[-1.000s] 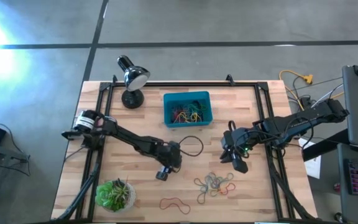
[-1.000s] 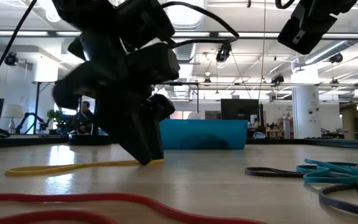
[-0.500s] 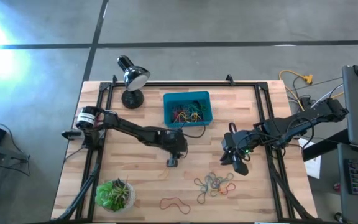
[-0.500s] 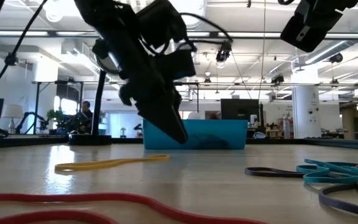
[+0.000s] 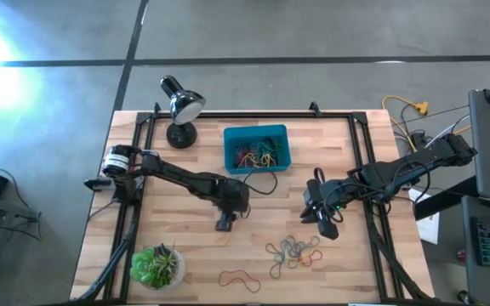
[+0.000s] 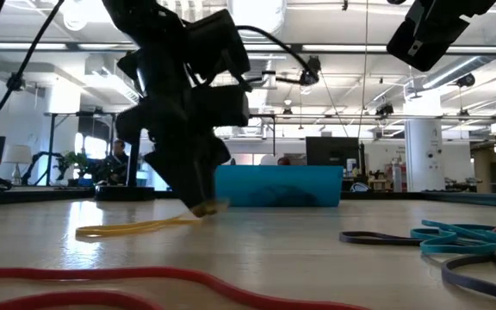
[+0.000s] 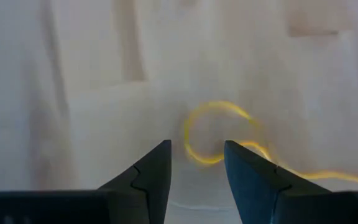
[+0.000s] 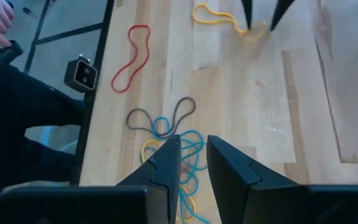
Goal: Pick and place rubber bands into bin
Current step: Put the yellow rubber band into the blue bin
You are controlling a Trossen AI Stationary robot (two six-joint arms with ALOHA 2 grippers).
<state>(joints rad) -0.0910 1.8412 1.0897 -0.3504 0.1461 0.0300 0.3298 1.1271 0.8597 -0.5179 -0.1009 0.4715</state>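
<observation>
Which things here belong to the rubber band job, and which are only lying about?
Job: yellow rubber band under the open left gripper; loose bands; red band; bin; right gripper, waiting.
Lying about: lamp; plant.

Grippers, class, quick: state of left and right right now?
Left gripper: open, fingers straddling the yellow rubber band on the table, not gripping it.
Right gripper: nearly closed, empty, above the pile of rubber bands.

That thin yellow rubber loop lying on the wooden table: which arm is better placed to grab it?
The left. Its hand is down at the thin yellow rubber loop, fingers open astride one end. The right hand hangs raised over the tangled pile of rubber bands.
</observation>
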